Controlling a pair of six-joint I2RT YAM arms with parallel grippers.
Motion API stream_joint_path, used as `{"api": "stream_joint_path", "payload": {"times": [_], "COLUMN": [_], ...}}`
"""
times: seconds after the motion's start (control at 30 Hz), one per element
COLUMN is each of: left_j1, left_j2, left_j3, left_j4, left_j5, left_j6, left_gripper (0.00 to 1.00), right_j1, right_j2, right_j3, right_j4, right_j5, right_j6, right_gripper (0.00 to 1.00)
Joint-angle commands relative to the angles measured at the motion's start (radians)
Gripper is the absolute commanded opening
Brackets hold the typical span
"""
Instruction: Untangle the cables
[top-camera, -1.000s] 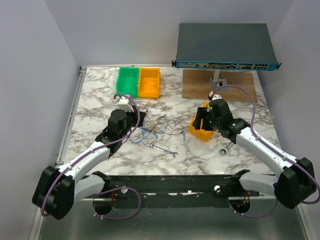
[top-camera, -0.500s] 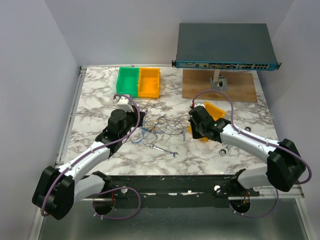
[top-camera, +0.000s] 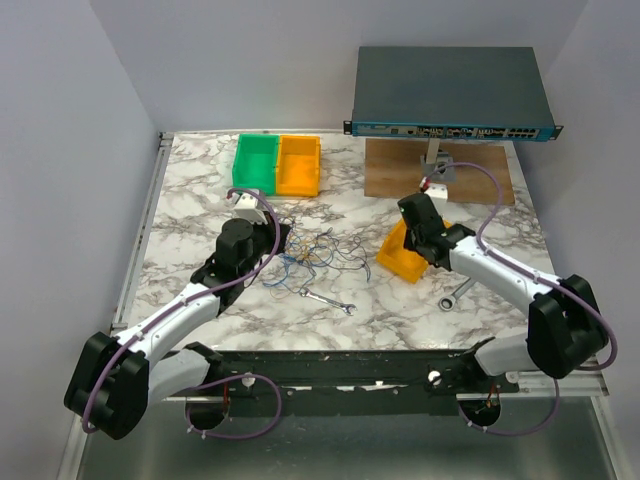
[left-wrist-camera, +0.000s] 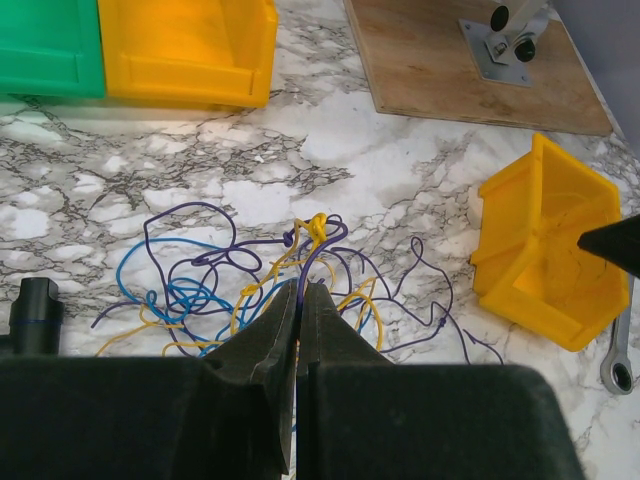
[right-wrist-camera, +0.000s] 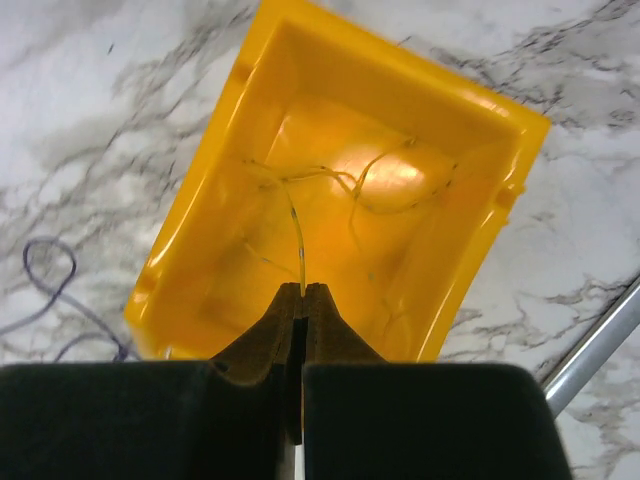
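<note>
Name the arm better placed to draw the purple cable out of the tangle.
Left. The left gripper is shut on the purple cable right at the tangle. The right gripper is off to the side over the yellow bin, shut on a thin yellow wire.
</note>
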Motion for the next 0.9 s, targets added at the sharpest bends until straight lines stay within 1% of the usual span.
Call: {"api": "stream_joint_path", "payload": {"times": [0.0, 0.2, 0.3, 0.37, 0.4, 0.43, 0.5, 0.63, 0.73, 0.87], "left_j1": [-0.007, -0.007, -0.007, -0.007, -0.007, -0.007, -0.007, -0.007, -0.007, -0.007], "left_j2": [-0.004, -0.004, -0.005, -0.01, -0.011, -0.013, -0.016, -0.022, -0.027, -0.034], "left_j3": [0.014, 0.016, 0.016, 0.015, 0.015, 0.015, 0.016, 0.016, 0.015, 0.012], "left_j4": [0.003, -0.001, -0.002, -0.004, -0.004, -0.004, -0.007, -0.011, -0.012, -0.013], "left_j5": [-0.02, -0.017, -0.016, -0.02, -0.021, -0.022, -0.023, -0.03, -0.031, -0.03], "left_j6": [0.011, 0.011, 0.011, 0.013, 0.013, 0.014, 0.016, 0.019, 0.021, 0.022], "left_gripper": [0.04, 0.04, 0.04, 0.04, 0.04, 0.04, 0.04, 0.04, 0.04, 0.04], "right_j1": [-0.071, -0.104, -0.104, -0.104, -0.104, -0.104, -0.104, -0.104, -0.104, -0.104], "right_j2": [0.061, 0.258, 0.299, 0.267, 0.236, 0.21, 0.158, 0.061, 0.004, -0.045], "right_j3": [-0.002, 0.048, 0.06, 0.054, 0.05, 0.051, 0.065, 0.087, 0.09, 0.107], "right_j4": [0.147, 0.212, 0.205, 0.205, 0.207, 0.198, 0.16, 0.092, 0.067, 0.035], "right_j5": [0.042, 0.002, -0.017, -0.046, -0.061, -0.075, -0.084, -0.077, -0.103, -0.152], "right_j6": [0.04, 0.03, 0.043, 0.033, 0.023, 0.008, -0.012, -0.031, -0.047, -0.051], "right_gripper": [0.01, 0.01, 0.02, 0.08, 0.15, 0.24, 0.34, 0.43, 0.57, 0.66]}}
